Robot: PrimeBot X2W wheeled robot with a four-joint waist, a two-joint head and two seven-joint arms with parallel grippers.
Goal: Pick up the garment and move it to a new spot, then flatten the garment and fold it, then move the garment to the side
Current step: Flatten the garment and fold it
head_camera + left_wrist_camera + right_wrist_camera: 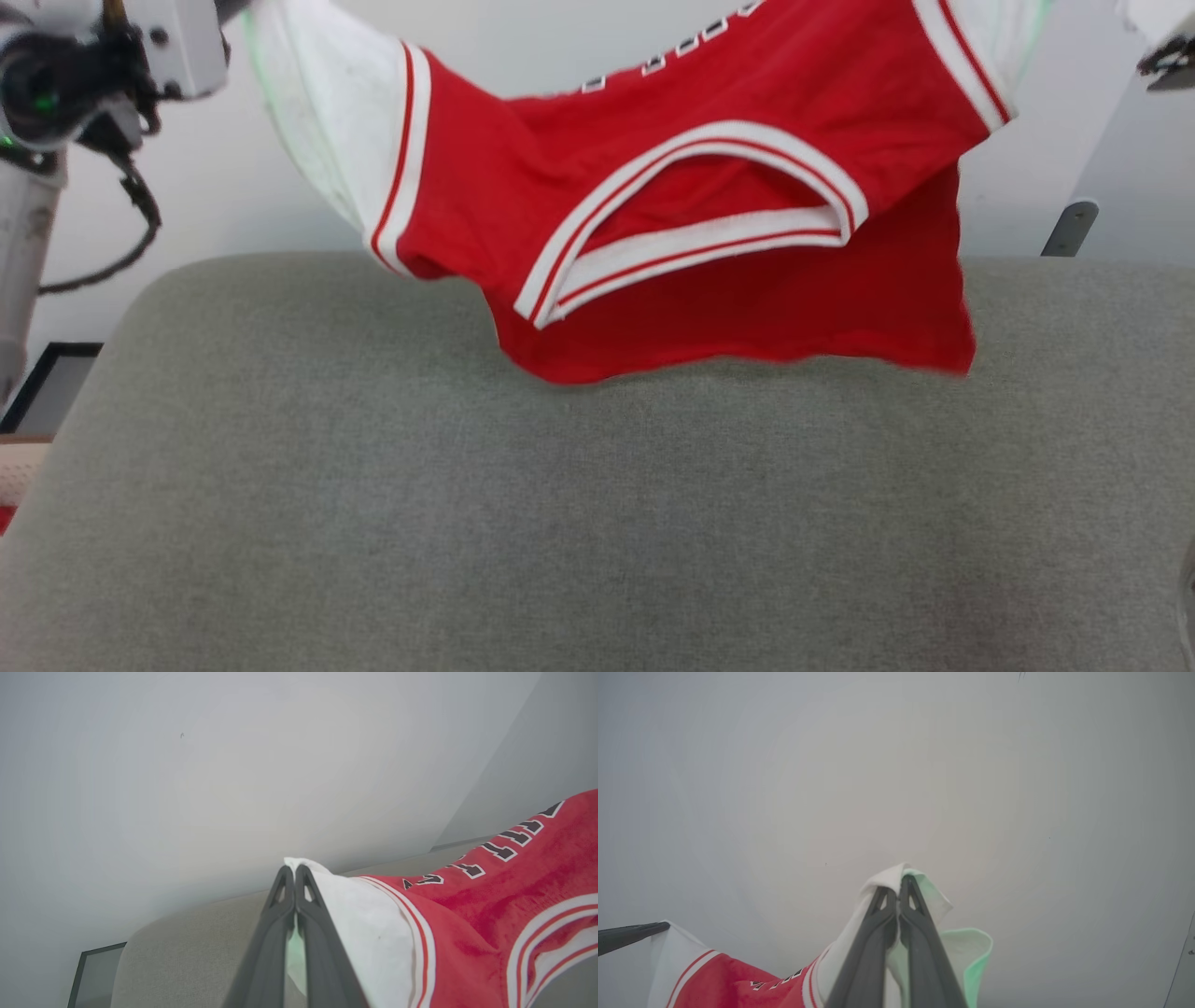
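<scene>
Garment [728, 308] hangs, sleeves pinched by left gripper [295, 872] and right gripper [899, 884]; keep it taut and lower it evenly onto the grey surface [467, 523].

Clamped (raised): left claw [294, 870], right claw [899, 882].

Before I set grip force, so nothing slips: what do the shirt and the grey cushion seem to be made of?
Shirt: soft matte knit fabric, judging by how it sags and drapes in loose folds; cotton or polyester cannot be told. The striped trim looks thicker, perhaps ribbed.
Cushion: matte grey woven upholstery, with a fine speckled weave and rounded, padded-looking corners.
</scene>
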